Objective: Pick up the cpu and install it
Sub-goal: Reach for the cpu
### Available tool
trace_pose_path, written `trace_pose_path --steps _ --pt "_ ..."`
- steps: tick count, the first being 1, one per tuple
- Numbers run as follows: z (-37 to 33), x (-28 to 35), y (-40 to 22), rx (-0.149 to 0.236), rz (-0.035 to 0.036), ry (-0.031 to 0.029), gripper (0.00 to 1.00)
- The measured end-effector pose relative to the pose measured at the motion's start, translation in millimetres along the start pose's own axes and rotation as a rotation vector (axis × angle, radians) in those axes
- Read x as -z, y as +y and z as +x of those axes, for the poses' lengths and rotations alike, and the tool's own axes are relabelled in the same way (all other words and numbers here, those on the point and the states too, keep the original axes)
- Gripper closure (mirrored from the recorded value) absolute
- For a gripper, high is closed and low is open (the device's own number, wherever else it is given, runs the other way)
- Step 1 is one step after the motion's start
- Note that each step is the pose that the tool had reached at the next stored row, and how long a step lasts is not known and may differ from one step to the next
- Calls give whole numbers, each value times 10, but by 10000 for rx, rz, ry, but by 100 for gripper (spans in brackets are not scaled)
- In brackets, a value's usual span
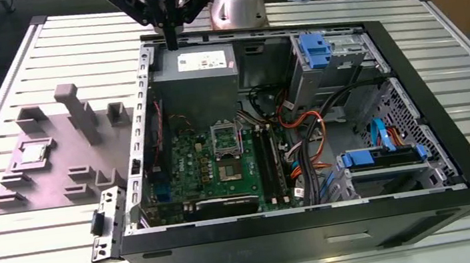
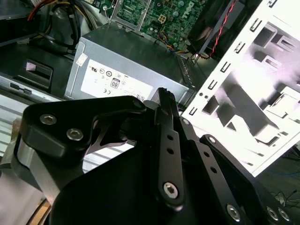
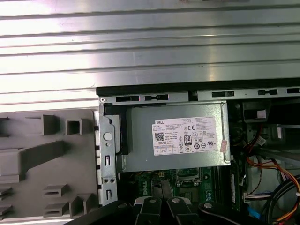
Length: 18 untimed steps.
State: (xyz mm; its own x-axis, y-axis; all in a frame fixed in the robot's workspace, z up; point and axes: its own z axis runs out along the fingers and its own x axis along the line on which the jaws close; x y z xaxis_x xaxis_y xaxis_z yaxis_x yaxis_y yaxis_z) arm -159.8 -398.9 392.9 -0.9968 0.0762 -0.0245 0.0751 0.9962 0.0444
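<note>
The cpu [image 1: 33, 152], a small silver-grey square chip, lies flat in a recess of the grey holder block [image 1: 62, 186] on the exterior view's left, outside the computer case. My gripper [image 1: 172, 43] hangs over the case's far left corner, above the grey power supply box [image 1: 194, 69], well away from the cpu. Its black fingers [image 2: 165, 101] meet at a narrow tip, shut with nothing between them. The motherboard's metal socket frame [image 1: 225, 139] lies in the middle of the open case.
The open black computer case [image 1: 409, 83] takes up the middle of the slatted metal table [image 1: 16, 252]. Inside are orange and black cables [image 1: 302, 130], blue drive brackets [image 1: 315, 48] and the power supply [image 3: 178, 140]. Upright posts [image 1: 78, 110] rise from the holder block.
</note>
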Motion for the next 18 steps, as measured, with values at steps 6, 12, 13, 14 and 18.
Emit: trace_pose_path --steps 6,12,13,14,18 --pt "9 0 -1 -1 0 0 89" --pt "58 2 -4 -1 1 1 89" --pt "70 2 -5 -1 1 0 89" --pt "84 3 -6 -1 0 0 89" --pt "139 4 -10 -1 1 1 89"
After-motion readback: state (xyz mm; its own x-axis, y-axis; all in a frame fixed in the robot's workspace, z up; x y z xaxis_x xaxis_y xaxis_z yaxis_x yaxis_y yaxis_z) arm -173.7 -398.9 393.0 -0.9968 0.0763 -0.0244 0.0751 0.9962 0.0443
